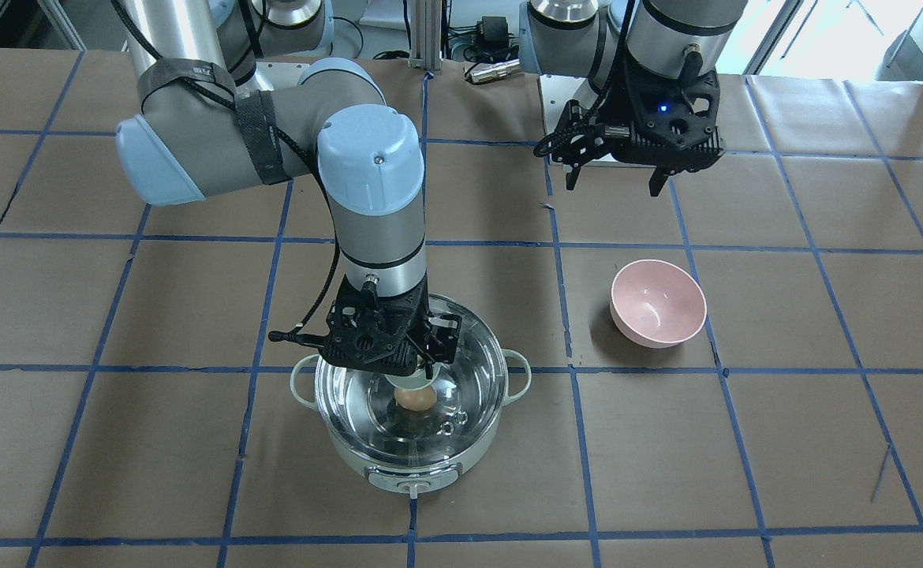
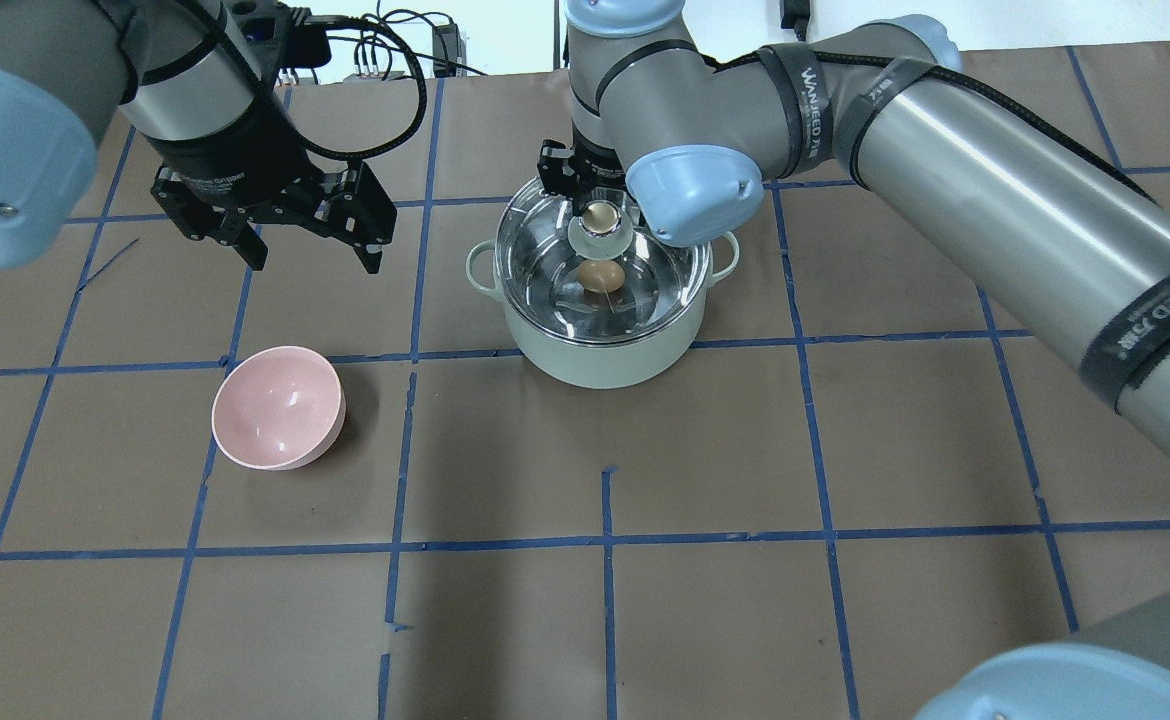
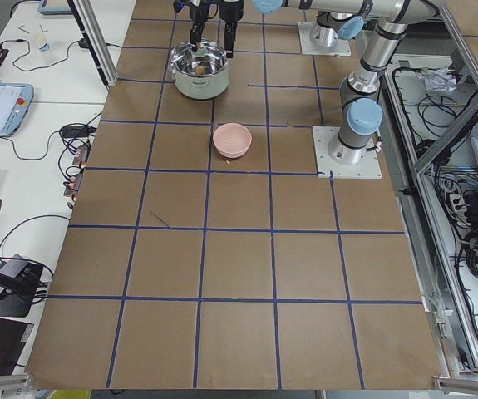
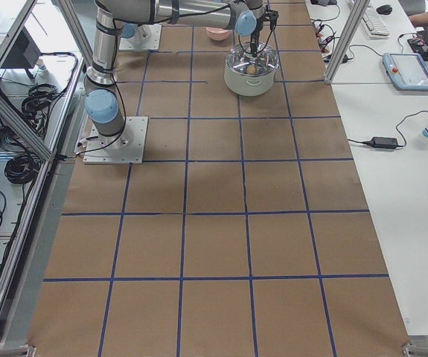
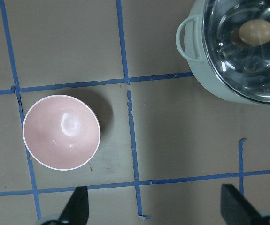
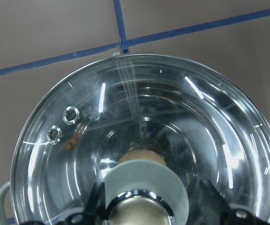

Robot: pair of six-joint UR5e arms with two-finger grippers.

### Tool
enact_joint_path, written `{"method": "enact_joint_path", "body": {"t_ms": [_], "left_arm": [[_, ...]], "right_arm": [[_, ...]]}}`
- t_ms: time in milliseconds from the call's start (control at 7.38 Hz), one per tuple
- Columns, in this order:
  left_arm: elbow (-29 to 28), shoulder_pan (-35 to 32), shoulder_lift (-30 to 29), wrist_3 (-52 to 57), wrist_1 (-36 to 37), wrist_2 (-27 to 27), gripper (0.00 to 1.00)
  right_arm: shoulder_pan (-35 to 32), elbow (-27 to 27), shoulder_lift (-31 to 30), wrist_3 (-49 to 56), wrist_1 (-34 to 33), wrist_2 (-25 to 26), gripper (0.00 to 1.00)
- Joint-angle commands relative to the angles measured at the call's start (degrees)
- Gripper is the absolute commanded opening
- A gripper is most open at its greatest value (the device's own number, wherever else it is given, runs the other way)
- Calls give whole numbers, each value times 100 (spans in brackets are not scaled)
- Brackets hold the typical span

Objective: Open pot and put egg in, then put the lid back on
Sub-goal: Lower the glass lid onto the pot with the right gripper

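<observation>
Lid of clear round glass with a steel rim [image 6: 181, 108] lies on the pale-green round electric pot [image 2: 595, 365]; small brown oval egg [image 2: 600, 277] inside.
Right gripper [image 6: 152, 206] hangs straight over the lid's beige knob [image 2: 600, 216], fingers spread either side with gaps, holding nothing. Left gripper [image 2: 313, 262], wide and empty, hovers well apart, nearer the round pink bowl [image 2: 275, 405]. Black straps [image 2: 805, 100] on the right arm read "WANJEED"; other lettering is too small.

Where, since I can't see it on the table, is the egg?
In the overhead view the egg lies on the floor of the pot, seen through the glass lid, to the right of the pink bowl.
</observation>
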State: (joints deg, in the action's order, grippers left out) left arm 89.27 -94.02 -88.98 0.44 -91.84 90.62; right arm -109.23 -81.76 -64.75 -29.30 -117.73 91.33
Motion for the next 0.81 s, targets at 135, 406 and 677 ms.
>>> {"method": "enact_joint_path", "body": {"t_ms": [135,406,677], "left_arm": [[-7,7,3,0,0,9,100],[-7,7,3,0,0,0,100],[-7,7,3,0,0,0,100]], "right_arm": [[34,-42,-12,91,-30,61,73],[34,-15,-20,30,-152,43,73],[34,20,-20,21,-224,34,73]]}}
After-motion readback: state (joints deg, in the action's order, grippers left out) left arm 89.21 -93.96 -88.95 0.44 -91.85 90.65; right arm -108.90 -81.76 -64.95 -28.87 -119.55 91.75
